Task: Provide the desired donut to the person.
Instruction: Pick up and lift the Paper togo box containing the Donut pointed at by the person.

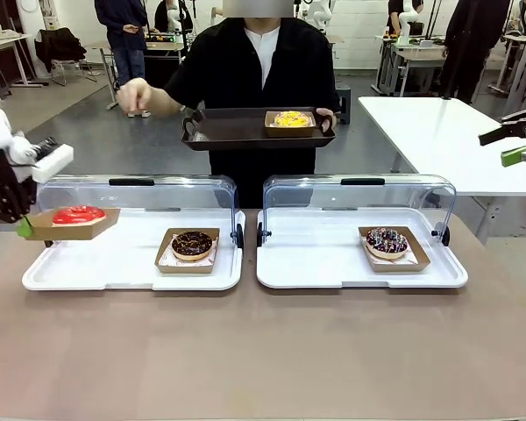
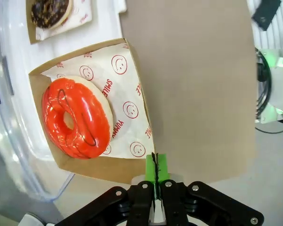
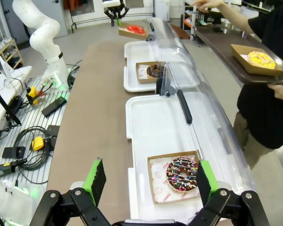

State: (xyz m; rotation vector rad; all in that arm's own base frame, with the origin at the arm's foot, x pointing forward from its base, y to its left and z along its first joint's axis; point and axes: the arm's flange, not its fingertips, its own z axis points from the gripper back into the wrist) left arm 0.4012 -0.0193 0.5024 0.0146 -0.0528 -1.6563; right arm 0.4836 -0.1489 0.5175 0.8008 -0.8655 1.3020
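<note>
L gripper (image 1: 24, 226) (image 2: 155, 165) clamped on rim of paper box (image 1: 70, 230) (image 2: 94, 168), green pads pinching its edge. Red donut (image 1: 78, 214) (image 2: 75, 117) sits in that box just past the pads, held up over L end of L tray (image 1: 114, 276). Choc donut (image 1: 192, 244) boxed on same tray. R tray (image 1: 333, 276) has boxed sprinkle donut (image 1: 387, 241). Clear lids (image 1: 140, 189) up. R gripper (image 1: 507, 146) (image 3: 150, 175) fingers wide apart, in air far R. Person (image 1: 245, 61) holds dark tray (image 1: 228, 132) w/ boxed yellow donut (image 1: 291, 118).

a white table (image 1: 434, 132) stands off the brown table's (image 1: 263, 351) right end, and black cables (image 3: 23, 136) lie tangled on a metal rig.
</note>
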